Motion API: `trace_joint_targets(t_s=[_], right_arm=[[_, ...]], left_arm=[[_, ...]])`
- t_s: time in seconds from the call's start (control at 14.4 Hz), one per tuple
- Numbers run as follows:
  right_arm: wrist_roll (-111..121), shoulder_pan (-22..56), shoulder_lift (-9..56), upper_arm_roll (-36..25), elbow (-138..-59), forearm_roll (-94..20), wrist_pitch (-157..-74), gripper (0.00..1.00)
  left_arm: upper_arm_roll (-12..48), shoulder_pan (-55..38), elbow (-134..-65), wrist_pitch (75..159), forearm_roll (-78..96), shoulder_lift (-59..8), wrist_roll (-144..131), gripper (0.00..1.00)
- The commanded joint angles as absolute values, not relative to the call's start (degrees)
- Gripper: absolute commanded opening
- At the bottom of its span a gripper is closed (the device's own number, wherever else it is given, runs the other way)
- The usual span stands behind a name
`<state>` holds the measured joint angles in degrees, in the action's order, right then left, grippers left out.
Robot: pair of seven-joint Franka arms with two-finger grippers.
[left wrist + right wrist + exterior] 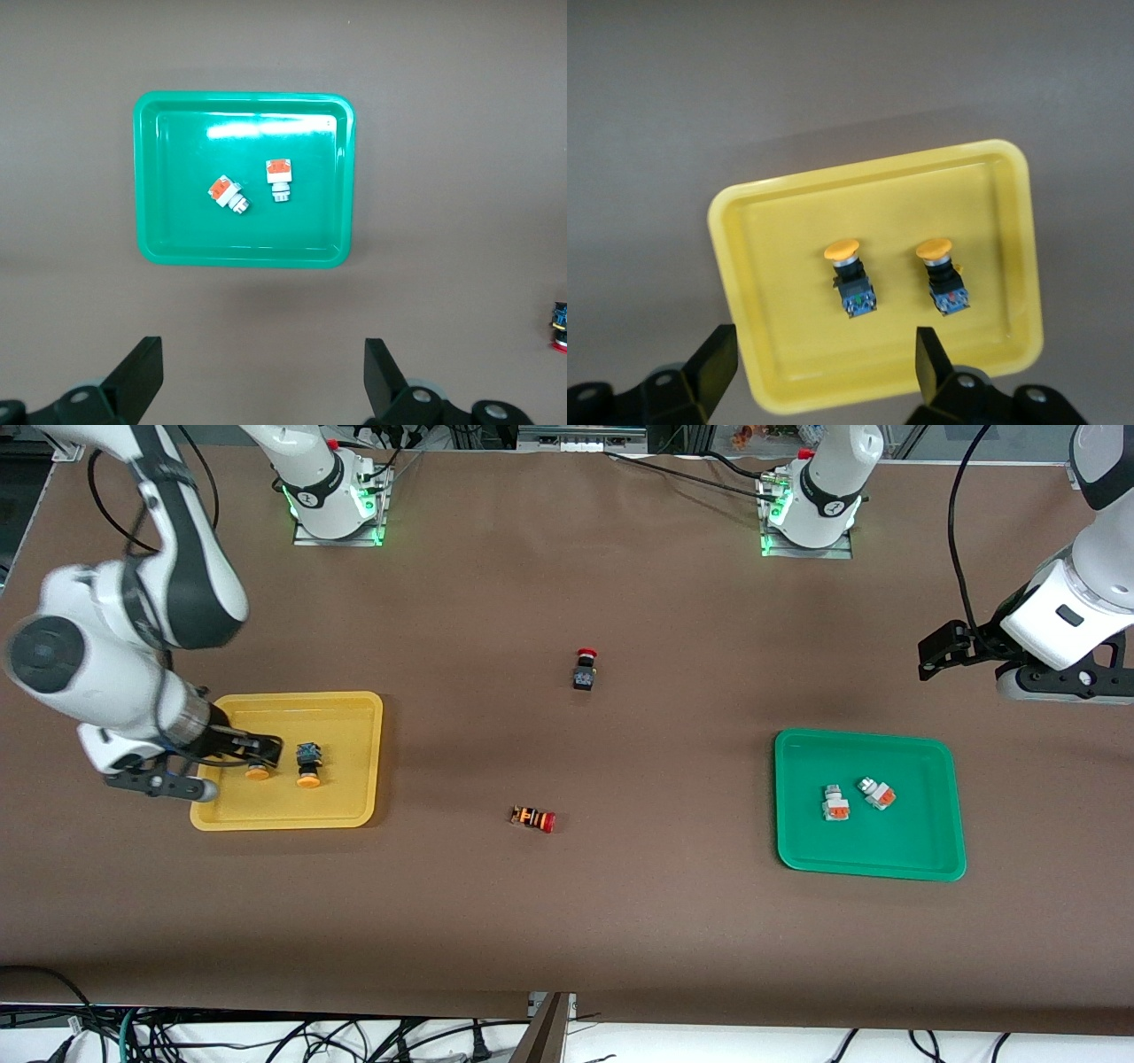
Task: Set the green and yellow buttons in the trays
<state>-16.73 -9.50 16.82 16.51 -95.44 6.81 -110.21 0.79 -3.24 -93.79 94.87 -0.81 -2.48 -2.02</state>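
A black-bodied button with a red cap (pixel 584 670) lies on the brown table (pixel 567 921), near the middle, with its cap turned toward the robots' bases. An orange-striped black button with a red cap (pixel 533 818) lies on its side, nearer to the front camera than the first one, and well apart from it. Its cap is turned toward the left arm's end of the table. Cables (pixel 266 1041) hang under the table edge closest to the camera.
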Motion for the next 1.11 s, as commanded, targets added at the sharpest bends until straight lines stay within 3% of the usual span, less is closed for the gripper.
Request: trace_joint_targets(t_s=[0.0, 0.21, 0.42, 0.69, 0.9, 1.04], right_arm=[[-13.6, -10.1, 18.1, 16.5, -82.9, 5.4, -97.5, 0.90], [-9.0, -10.8, 17.8, 15.2, -75.3, 5.4, -87.7, 0.99], [-2.3, -11.5, 16.5, 13.2, -70.4, 5.4, -82.3, 1.00], [-2.0, -9.8, 11.0, 9.0, -72.3, 3.4, -83.0, 1.00], [-0.3, -5.0, 9.8, -0.7, -74.6, -1.0, -83.7, 1.00], [3.3, -4.9, 9.3, -1.0, -75.8, -0.5, -85.1, 1.00]], left_arm=[[0.5, -3.5, -91.9, 93.5, -0.7, -3.2, -1.1, 1.00], [0.5, -3.5, -91.9, 93.5, -0.7, -3.2, -1.1, 1.00], [0.5, -3.5, -91.9, 93.4, -0.7, -3.2, -1.1, 1.00], [0.5, -3.5, -91.9, 93.4, -0.7, -3.2, -1.1, 1.00], [0.5, -3.4, -91.9, 93.3, -0.6, -3.2, -1.1, 1.00], [0.5, -3.4, -91.9, 92.6, -0.7, -3.2, -1.1, 1.00]])
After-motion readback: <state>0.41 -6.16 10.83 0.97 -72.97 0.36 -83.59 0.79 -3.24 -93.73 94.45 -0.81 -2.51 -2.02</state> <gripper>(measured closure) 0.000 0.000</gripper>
